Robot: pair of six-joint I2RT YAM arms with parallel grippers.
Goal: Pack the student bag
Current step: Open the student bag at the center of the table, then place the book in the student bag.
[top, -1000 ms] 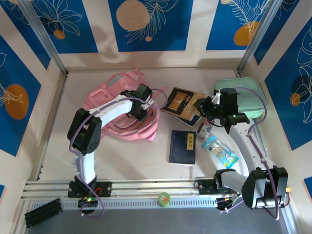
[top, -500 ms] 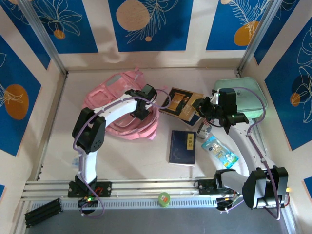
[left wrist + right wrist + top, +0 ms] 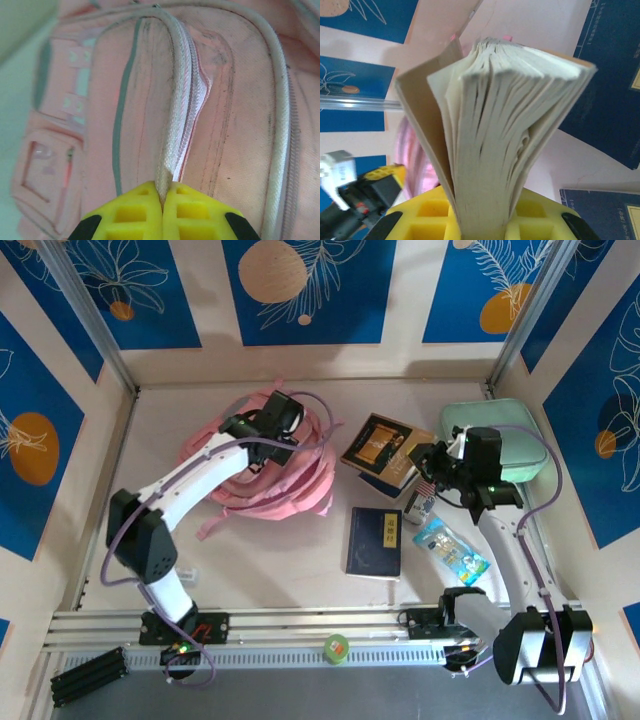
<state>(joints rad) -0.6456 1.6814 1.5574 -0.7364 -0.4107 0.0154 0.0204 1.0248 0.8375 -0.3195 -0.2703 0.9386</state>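
Observation:
The student bag (image 3: 275,480), a soft pink backpack, lies at the back left of the table. My left gripper (image 3: 262,432) is over its top, shut on the white zip edge (image 3: 175,135) of the bag's opening. In the left wrist view the yellow fingertips (image 3: 140,210) pinch that zip tape, with pink fabric (image 3: 245,100) spreading out beyond. My right gripper (image 3: 428,462) is shut on a brown-covered book (image 3: 383,445), held off the table to the right of the bag. In the right wrist view the book's fanned pages (image 3: 500,115) rise from between the yellow fingers (image 3: 430,215).
A dark blue book (image 3: 374,540) lies flat at the centre, and another blue book (image 3: 398,485) lies under the held one. A mint-green zip case (image 3: 510,435) sits at the back right. A blue packet (image 3: 450,550) lies near the right arm. A green roll (image 3: 336,647) rests on the front rail.
My left gripper closed on the bag's zip edge and pulled it up, bunching the bag. The right gripper raised the brown book slightly.

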